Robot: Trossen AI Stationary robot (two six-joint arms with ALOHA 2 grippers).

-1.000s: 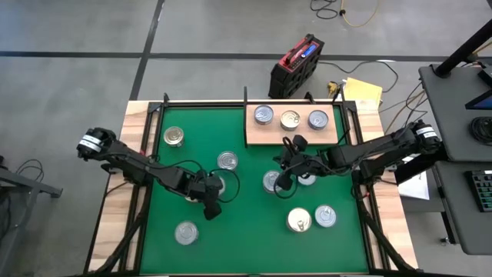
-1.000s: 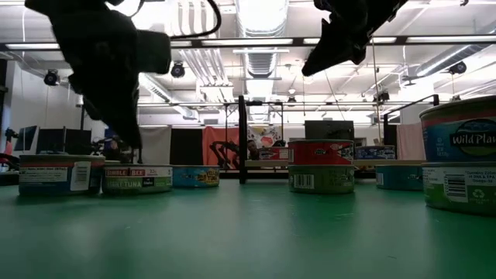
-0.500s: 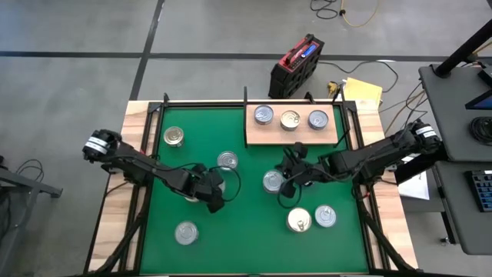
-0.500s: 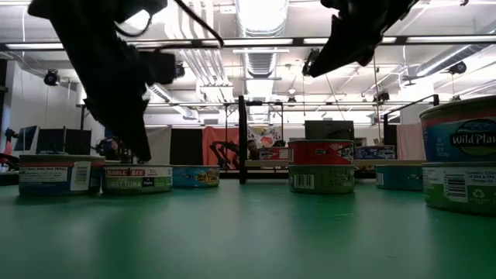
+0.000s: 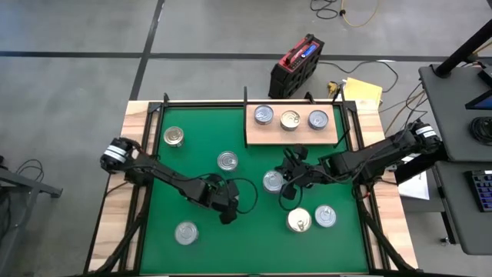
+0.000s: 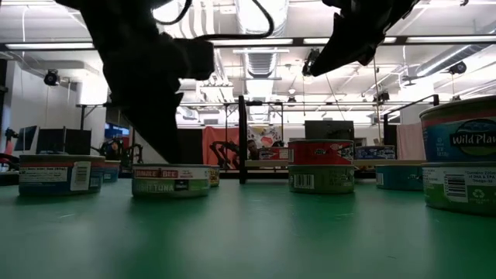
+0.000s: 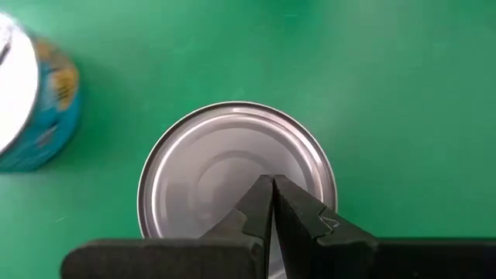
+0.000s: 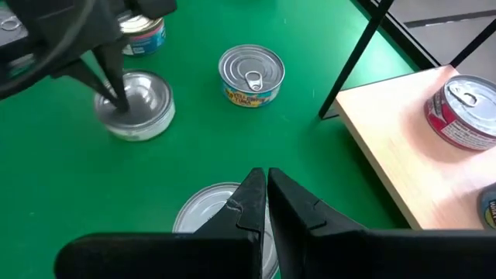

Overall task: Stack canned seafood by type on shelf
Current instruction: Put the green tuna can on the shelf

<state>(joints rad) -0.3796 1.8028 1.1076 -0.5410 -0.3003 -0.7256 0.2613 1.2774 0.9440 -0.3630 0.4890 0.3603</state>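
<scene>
My left gripper (image 5: pixel 229 215) is shut, with its tips down on a silvery-lidded can (image 7: pixel 225 170) at the middle of the green mat (image 5: pixel 254 246). The right wrist view also shows that can (image 8: pixel 143 108). My right gripper (image 5: pixel 284 192) hangs shut, well above another silvery can (image 5: pixel 270 181), and touches nothing. Three cans (image 5: pixel 290 119) stand in a row on the pale wooden shelf (image 5: pixel 292 138) at the far right. Several more cans stand on their bases on the mat, among them a gold-lidded one (image 5: pixel 174 136) at the far left. My left gripper presses its shut fingertips (image 8: pixel 118 94) down on the can's flat silvery lid (image 7: pixel 232 155), a little off its middle. The fingers come slanting from above. The can stands upright with its base on the mat (image 6: pixel 170 180).
A gold-lidded can (image 5: pixel 300 221) and a silvery can (image 5: pixel 325 216) stand near the front right, another can (image 5: pixel 185 232) at the front left, and one (image 5: pixel 227 161) just beyond my left gripper. Black frame posts (image 8: pixel 356 62) stand beside the shelf.
My left gripper has moved toward the table's right and near edges and sunk a little, staying shut. The silvery can under its tips has slid along the mat with it, still upright.
</scene>
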